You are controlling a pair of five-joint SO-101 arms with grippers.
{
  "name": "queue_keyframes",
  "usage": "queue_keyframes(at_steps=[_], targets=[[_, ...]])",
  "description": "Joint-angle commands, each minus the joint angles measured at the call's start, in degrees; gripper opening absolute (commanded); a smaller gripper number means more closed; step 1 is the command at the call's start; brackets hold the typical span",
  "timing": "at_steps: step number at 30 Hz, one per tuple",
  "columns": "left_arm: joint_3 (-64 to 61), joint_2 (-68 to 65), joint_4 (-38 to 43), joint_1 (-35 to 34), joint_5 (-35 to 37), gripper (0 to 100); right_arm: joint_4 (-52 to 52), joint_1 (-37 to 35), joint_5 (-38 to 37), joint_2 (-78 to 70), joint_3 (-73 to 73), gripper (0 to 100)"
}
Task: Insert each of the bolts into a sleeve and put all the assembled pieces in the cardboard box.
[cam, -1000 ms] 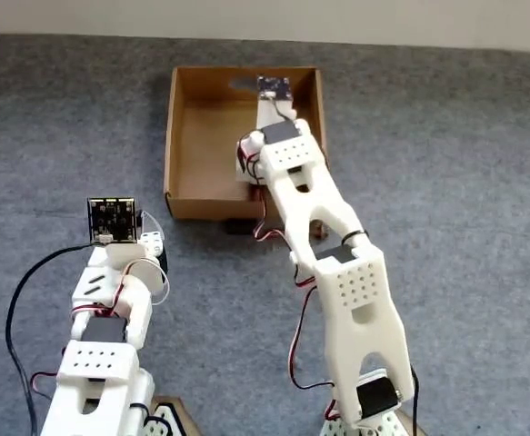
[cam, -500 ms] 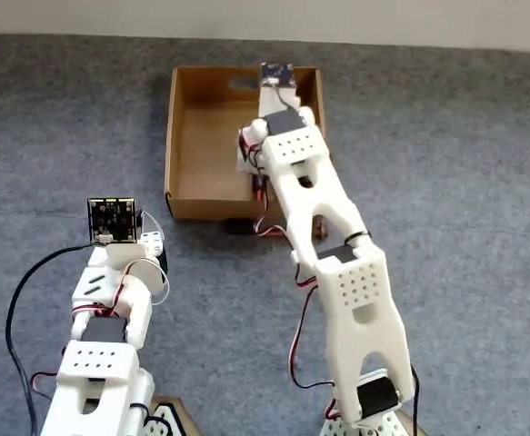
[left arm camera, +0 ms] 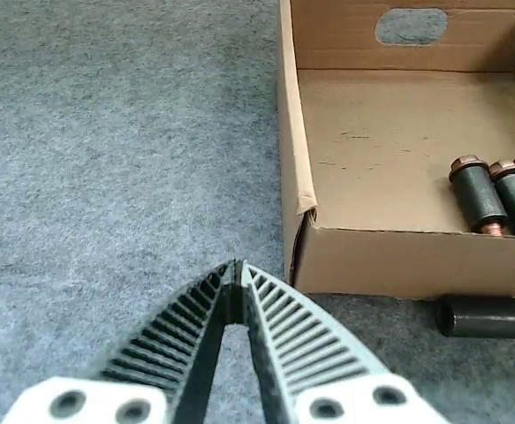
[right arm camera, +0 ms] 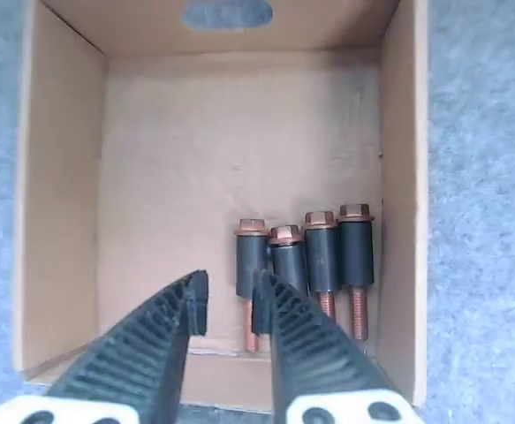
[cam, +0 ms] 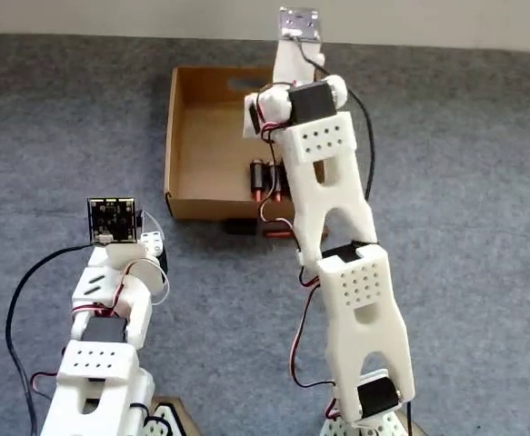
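Note:
The cardboard box (cam: 181,136) stands at the back middle of the grey carpet. Several bolts in black sleeves (right arm camera: 306,256) lie side by side on its floor by the near wall, copper heads away from that wall; these assembled pieces (cam: 263,179) also show beside the right arm. My right gripper (right arm camera: 230,287) hangs above them, open a little, with nothing between its fingers. One loose black sleeve (left arm camera: 484,316) lies on the carpet just outside the near wall of the box (left arm camera: 398,261). My left gripper (left arm camera: 233,269) is shut and empty, low over the carpet off the box's near left corner.
The right arm (cam: 324,173) stretches up over the box's right side, and its red wires hang by the loose sleeve (cam: 240,226). The left arm (cam: 110,282) sits at the front left. Grey carpet (cam: 465,163) spreads to both sides of the box.
The right arm has lifted up and away from the inside of the box, uncovering the assembled pieces by the near wall. The left arm has stayed still.

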State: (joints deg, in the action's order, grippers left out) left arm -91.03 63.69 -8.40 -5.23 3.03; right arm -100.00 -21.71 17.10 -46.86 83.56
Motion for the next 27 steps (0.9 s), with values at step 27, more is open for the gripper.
queue_keyframes(at_steps=[27], targets=[[0.3,0.9,1.3,-0.4,0.4,1,28.0,-16.7,-7.5,59.5,-98.3,19.1]])
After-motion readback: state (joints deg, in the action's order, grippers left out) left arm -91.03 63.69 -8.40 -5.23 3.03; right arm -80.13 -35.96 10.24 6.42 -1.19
